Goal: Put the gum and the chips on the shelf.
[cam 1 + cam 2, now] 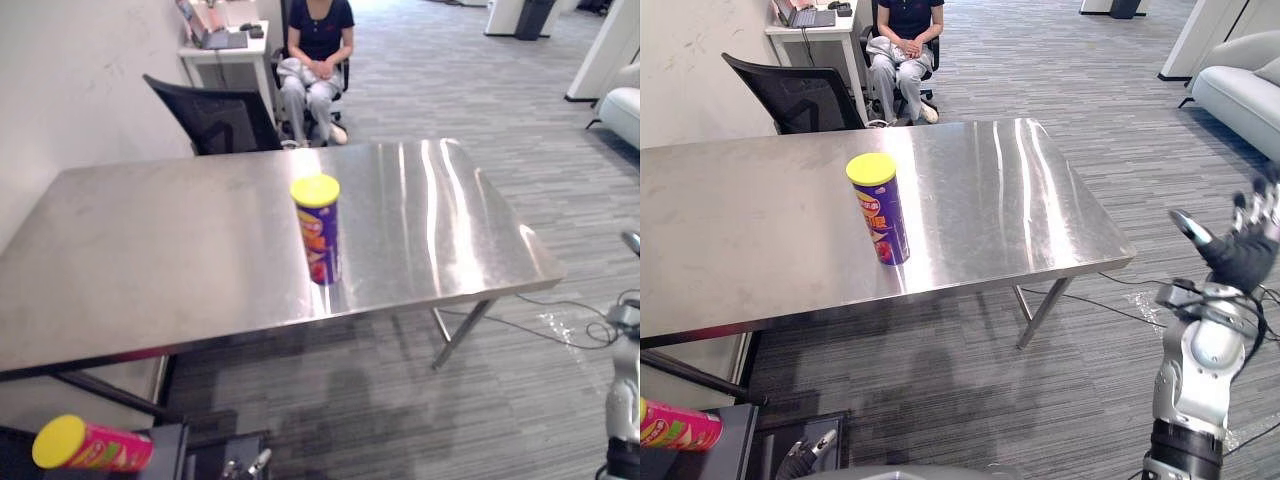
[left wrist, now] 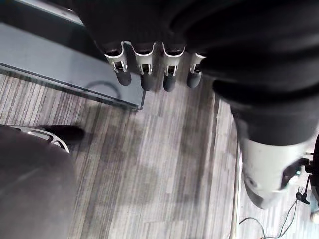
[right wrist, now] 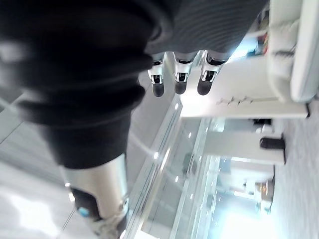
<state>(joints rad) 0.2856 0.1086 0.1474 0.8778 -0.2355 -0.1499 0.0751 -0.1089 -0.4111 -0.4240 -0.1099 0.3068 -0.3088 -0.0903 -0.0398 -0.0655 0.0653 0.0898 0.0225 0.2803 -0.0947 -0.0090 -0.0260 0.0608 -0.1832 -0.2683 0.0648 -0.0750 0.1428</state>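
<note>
Your purple chip can (image 1: 318, 235) with its round yellow lid stands upright on the brushed stainless-steel table (image 1: 150, 250), about midway along it and close to the near edge, with nothing touching it. A pink cylindrical tube (image 1: 95, 446) with a yellow cap lies on its side at your lower left, below table level, on a dark flat surface (image 1: 735, 462). You cannot tell from here whether this tube is the gum. Your right robot hand (image 1: 1240, 255) is raised off the table's right end, well apart from the can, over the grey striped carpet (image 1: 400, 400). Its fingers are spread straight and its thumb stands out to the side, and it holds nothing; its own wrist view shows the same straight, empty fingers. Your left robot hand (image 2: 147, 74) shows in its wrist view with the fingers in a relaxed, straight row above the carpet, also empty. Beyond the far edge of the table stands a black mesh office chair (image 1: 215, 118). Behind it a person (image 1: 317, 55) in a dark top sits next to a small white desk (image 1: 225, 50) carrying a laptop. A pale sofa (image 1: 1240, 90) sits far off to your right.
</note>
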